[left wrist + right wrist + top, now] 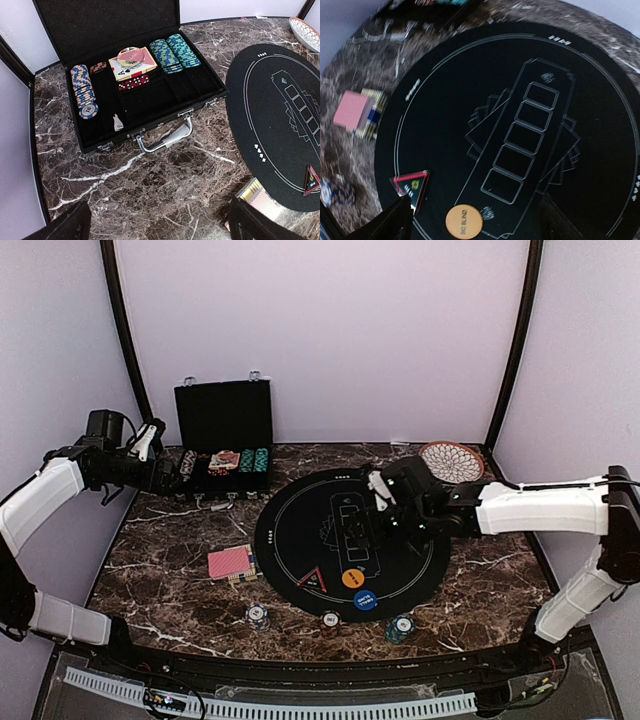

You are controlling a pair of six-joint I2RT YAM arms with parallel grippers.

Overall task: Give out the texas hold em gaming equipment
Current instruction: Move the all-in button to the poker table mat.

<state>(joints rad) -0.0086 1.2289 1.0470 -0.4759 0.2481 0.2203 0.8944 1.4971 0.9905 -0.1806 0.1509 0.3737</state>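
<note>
Left arm (45,495) and right arm (540,508) both reach inward, jaws apparently spread wide.

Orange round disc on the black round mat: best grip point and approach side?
Pinch the orange round disc across its rim, coming straight down from above: it lies flat and thin on the black round mat, leaving no side face worth gripping. Choose rim points clear of the blue round disc close at its near-right.

- Chip case (224,440) stands at the table's (170,540) back left.
- Round mat (310,520) lies centre, plate (451,461) behind it to the right.
- Card deck (230,562) lies left of the mat.
- Button discs (352,578) sit on the mat's near part; chip stacks (258,616) line the table before it.
</note>
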